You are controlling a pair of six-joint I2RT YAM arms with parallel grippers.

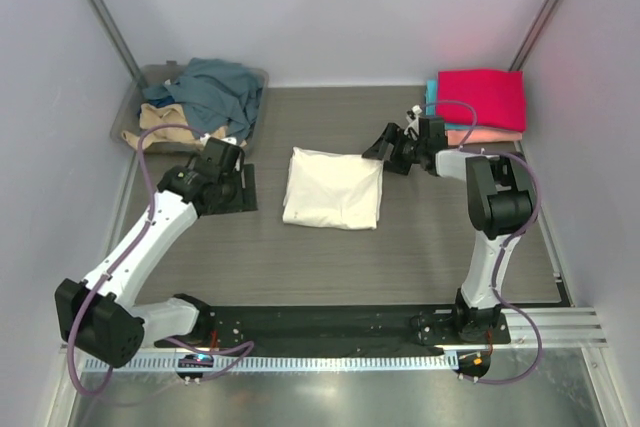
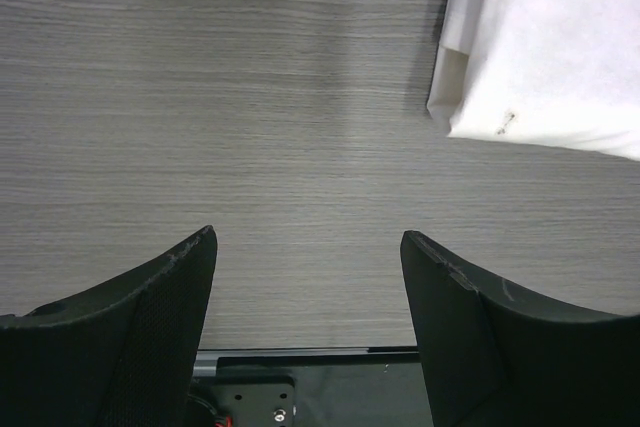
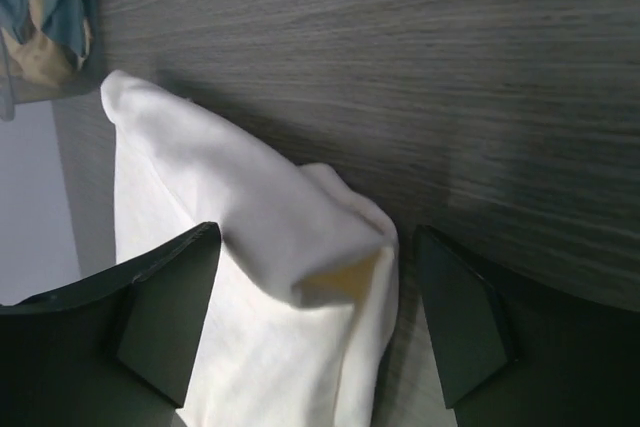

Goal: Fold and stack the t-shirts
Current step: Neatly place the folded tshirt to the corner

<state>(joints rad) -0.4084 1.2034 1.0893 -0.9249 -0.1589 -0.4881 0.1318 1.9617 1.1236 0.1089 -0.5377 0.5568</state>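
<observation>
A folded cream t-shirt (image 1: 333, 188) lies flat mid-table. My right gripper (image 1: 380, 152) hovers at its far right corner, open. In the right wrist view that raised corner (image 3: 250, 277) sits loose between the wide-apart fingers of the right gripper (image 3: 318, 232), touching neither. My left gripper (image 1: 243, 187) is open over bare table just left of the shirt. The left wrist view shows only tabletop between the fingers of the left gripper (image 2: 308, 237), with the shirt's edge (image 2: 550, 37) off to the upper right. A folded stack sits at the back right: magenta-red (image 1: 482, 97) on top, with salmon-pink (image 1: 490, 135) and teal (image 1: 431, 95) beneath.
A clear plastic bin (image 1: 140, 97) at the back left holds crumpled slate-blue (image 1: 215, 92) and tan (image 1: 165, 122) shirts. Grey walls close in the table on three sides. A black base plate (image 1: 330, 327) runs along the near edge.
</observation>
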